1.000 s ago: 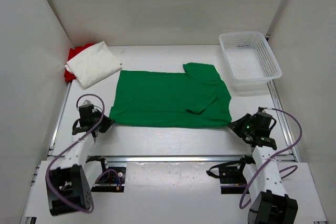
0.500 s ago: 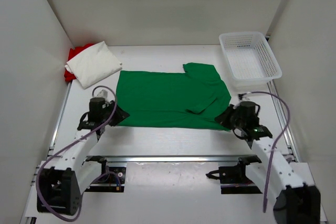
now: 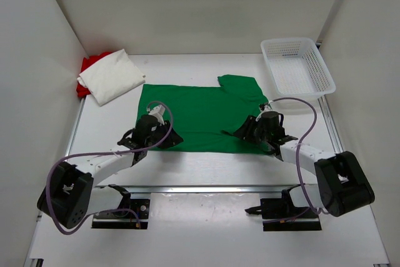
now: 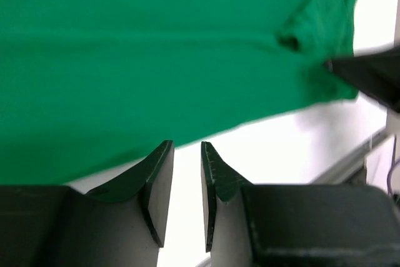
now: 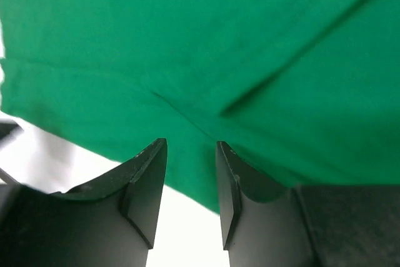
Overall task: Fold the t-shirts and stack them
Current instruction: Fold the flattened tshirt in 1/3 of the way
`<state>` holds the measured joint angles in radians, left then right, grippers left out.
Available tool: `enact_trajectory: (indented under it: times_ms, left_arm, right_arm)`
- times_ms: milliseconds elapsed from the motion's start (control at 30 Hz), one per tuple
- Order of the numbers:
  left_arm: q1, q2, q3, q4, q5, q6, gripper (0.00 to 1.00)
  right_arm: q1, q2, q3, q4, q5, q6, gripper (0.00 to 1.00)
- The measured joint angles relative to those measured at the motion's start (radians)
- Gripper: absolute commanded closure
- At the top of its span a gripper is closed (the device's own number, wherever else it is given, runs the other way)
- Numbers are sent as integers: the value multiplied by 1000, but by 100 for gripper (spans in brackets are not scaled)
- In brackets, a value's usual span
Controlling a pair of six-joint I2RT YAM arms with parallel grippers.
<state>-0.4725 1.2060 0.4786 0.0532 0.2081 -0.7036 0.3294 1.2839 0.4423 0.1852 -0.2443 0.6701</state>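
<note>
**Left hand and right hand are hovering at the near edge of the green t-shirt, apparently lining up a fold**

Left fingers are showing a narrow, empty gap; right fingers are standing slightly wider, gripping nothing; the shirt is lying flat mid-worktop, long axis running left to right, sleeves toward the basket; the white t-shirt is resting folded on the red t-shirt, far left.

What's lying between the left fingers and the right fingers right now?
Only the green t-shirt: its near hem runs from the left fingers across to the right fingers. The top view shows it.
</note>
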Motion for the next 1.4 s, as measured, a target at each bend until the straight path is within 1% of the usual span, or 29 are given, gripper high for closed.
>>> enact_trajectory:
  times_ms: [200,267,433,633,667,767,867,900,967,1033,1100,1133,1200,1267,1400]
  left_arm:
    - [-85,3,-32,70,3,-21,67]
    - [-85,4,-41,97,6,-27,66]
    - [-76,5,-69,121,6,-38,66]
    - [-76,18,-75,146,18,-50,67]
    - [-73,18,-76,149,19,-53,67]
    - [-59,18,-76,153,21,-57,67]
    - [-47,18,-76,153,22,-64,68]
    - [-46,18,-76,153,22,-66,67]
    - [-48,17,-74,148,21,-68,67]
    - [-56,15,-74,137,14,-66,67]
    - [-69,14,-73,128,8,-61,68]
    - [-79,15,-73,123,3,-59,68]
    - [-86,18,-73,117,-2,-56,69]
    - [-86,27,-73,117,-6,-57,69]
    - [-92,84,-55,112,-38,-56,70]
  right_arm:
    - [-25,92,7,91,-8,30,65]
    - [-32,121,13,96,-11,39,65]
    - [-37,165,36,124,-27,51,67]
    - [-39,253,118,160,-51,63,66]
    - [-42,271,134,167,-56,63,68]
    - [-63,343,209,174,-95,75,68]
    - [-98,451,369,155,-145,91,69]
    - [-106,475,425,141,-156,89,68]
    - [-114,483,496,120,-162,77,65]
    - [-111,434,498,114,-152,53,65]
    - [-92,338,434,93,-125,23,86]
    - [-71,274,378,85,-107,10,95]
    - [-19,186,300,57,-84,-15,100]
    - [64,140,245,21,-47,-44,100]
    - [214,176,228,-52,1,-98,100]
